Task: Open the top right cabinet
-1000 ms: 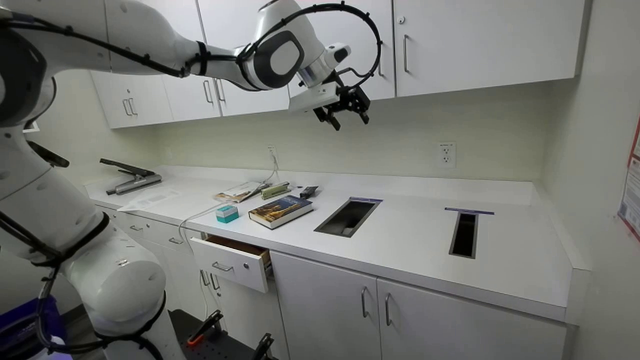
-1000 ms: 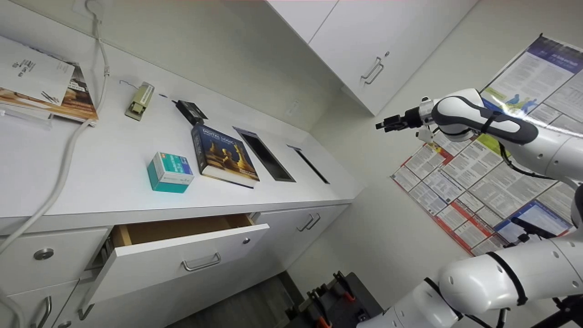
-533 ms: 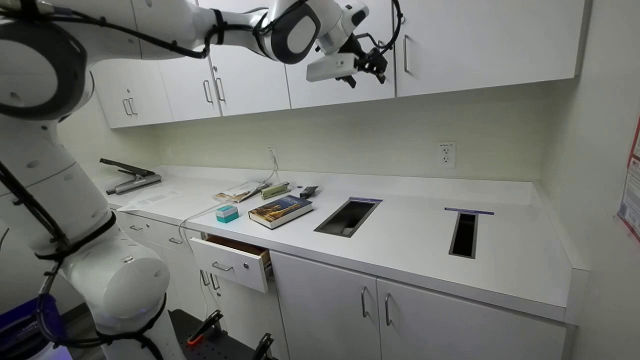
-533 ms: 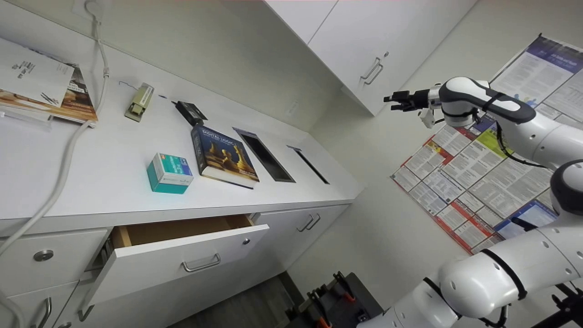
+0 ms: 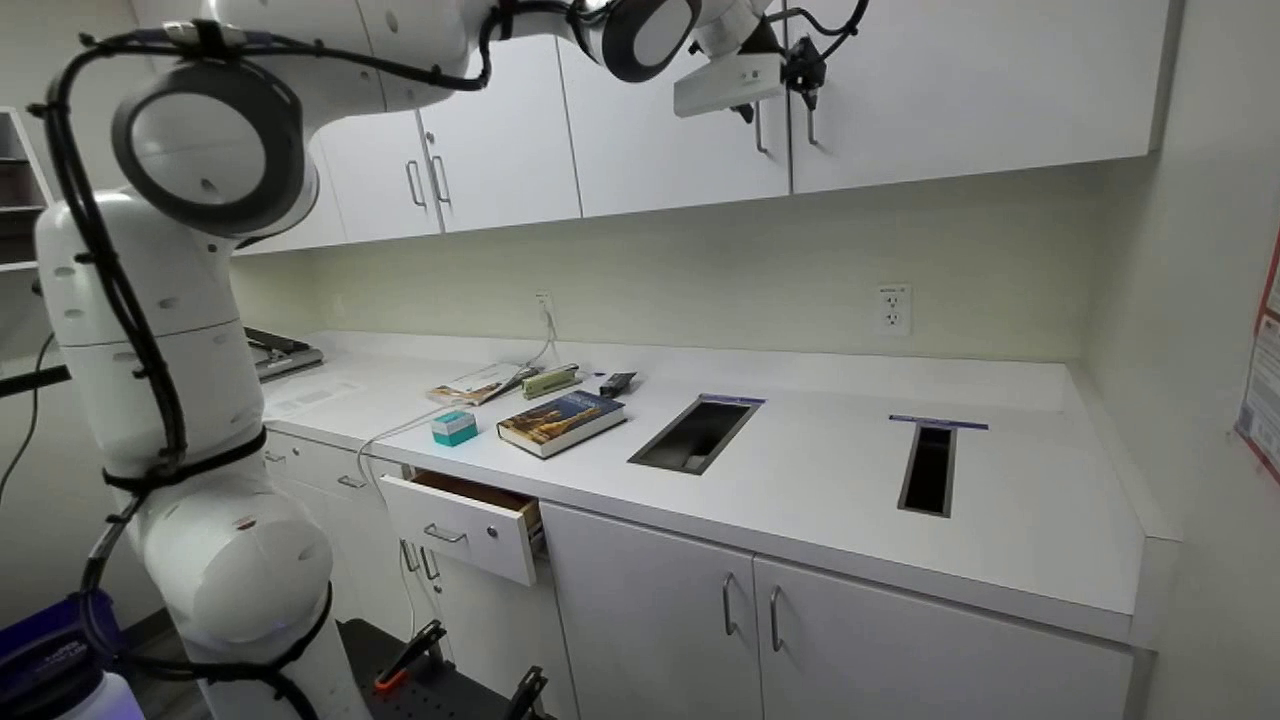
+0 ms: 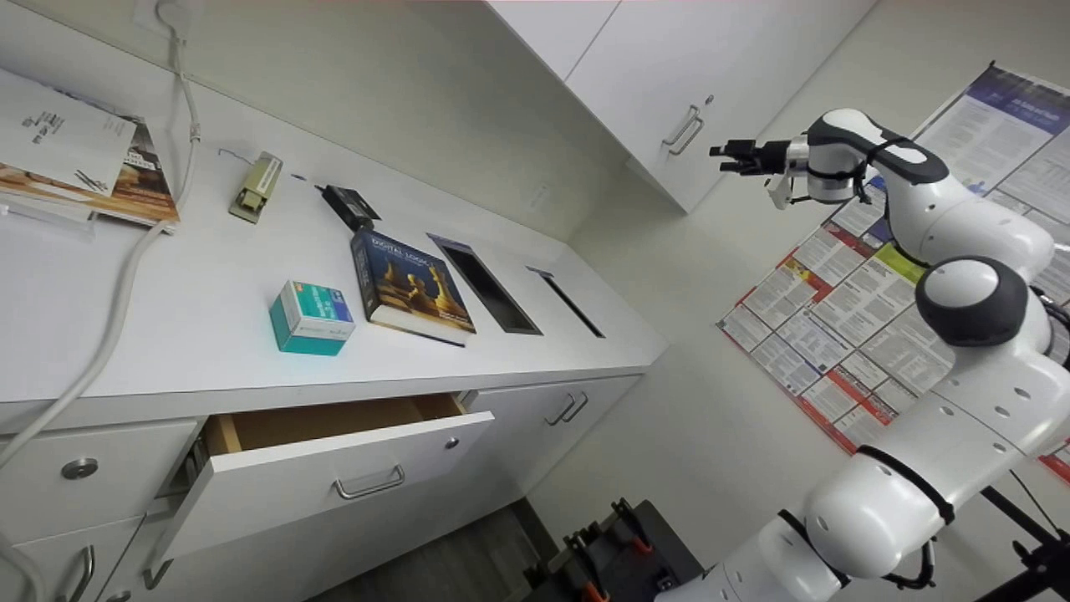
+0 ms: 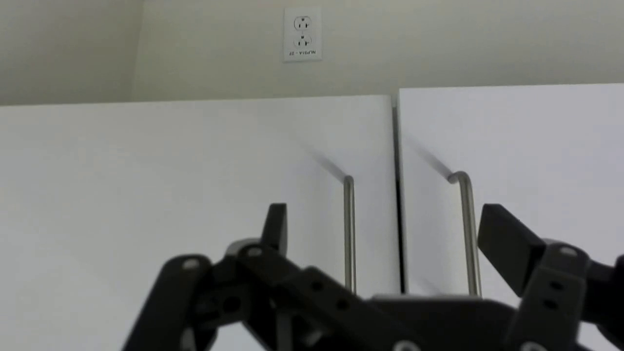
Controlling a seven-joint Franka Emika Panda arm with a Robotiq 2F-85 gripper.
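Note:
The top right cabinet door [image 5: 960, 80] is white and shut, with a metal bar handle [image 5: 811, 127] near its left edge. The neighbouring door [image 5: 680, 150] is shut too, with its handle [image 5: 759, 128] beside the seam. My gripper [image 5: 777, 106] is open and empty in front of these handles. The upside-down wrist view shows the right door's handle [image 7: 349, 229] and the neighbour's handle [image 7: 469, 229] both between the spread fingertips. The neighbour's handle appears close to one finger [image 7: 509, 243]. In an exterior view the gripper [image 6: 722, 157] looks apart from the handles [image 6: 684, 130].
A drawer [image 5: 455, 525] stands pulled out below the counter [image 5: 800, 520]. A book [image 5: 560, 420], a teal box [image 5: 454, 428] and a stapler [image 5: 550, 380] lie on the counter, which has two cutouts. A wall [image 5: 1180, 300] bounds the right side.
My gripper has risen from below the cabinets' lower edge to handle height, moving right towards the seam in an exterior view. It stays open. The doors have not moved.

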